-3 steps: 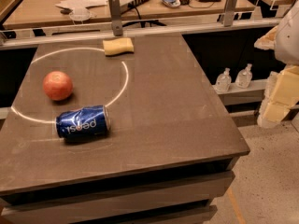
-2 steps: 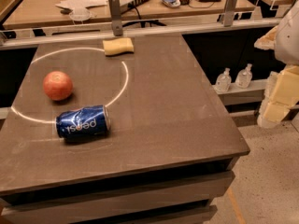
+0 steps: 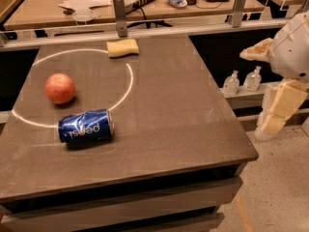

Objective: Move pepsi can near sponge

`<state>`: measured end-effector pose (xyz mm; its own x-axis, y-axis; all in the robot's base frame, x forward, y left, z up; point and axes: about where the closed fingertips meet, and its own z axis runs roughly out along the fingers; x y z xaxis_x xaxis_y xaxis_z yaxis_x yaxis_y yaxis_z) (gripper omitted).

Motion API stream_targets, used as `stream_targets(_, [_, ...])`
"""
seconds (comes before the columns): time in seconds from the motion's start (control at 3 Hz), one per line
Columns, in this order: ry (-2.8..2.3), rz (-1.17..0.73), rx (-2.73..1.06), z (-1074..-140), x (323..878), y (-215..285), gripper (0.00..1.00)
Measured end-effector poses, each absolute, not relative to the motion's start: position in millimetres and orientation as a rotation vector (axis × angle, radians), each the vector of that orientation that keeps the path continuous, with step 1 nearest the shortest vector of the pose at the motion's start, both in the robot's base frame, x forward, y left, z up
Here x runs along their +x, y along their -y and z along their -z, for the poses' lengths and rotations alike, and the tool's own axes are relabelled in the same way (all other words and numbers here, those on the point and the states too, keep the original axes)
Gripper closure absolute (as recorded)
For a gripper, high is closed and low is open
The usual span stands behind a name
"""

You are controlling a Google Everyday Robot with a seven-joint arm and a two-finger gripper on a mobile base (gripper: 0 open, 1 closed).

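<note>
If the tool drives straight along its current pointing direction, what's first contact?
Probably the floor. The tool hangs off the table's right side, pointing down; nothing shows beneath it, though depth is unclear.

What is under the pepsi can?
The pepsi can lies on the table, across the white circle line; what it covers is hidden. The gripper hangs right of the table.

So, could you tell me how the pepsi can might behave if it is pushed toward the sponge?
Lying on its side, the pepsi can would probably roll if nudged. Its dents suggest thin, easily crushed walls. The gripper hangs to the right of the table.
</note>
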<state>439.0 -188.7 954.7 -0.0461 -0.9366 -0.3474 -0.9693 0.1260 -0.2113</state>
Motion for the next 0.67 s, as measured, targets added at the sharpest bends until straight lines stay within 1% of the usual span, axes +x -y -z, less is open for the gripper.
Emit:
stream_targets(0.33, [-1.803,-0.336,-1.872,-928.7,435.9,148.5,0.00])
stream_targets(0.67, [-1.694,-0.448,-1.855,-937.7,429.3,120.8,0.00])
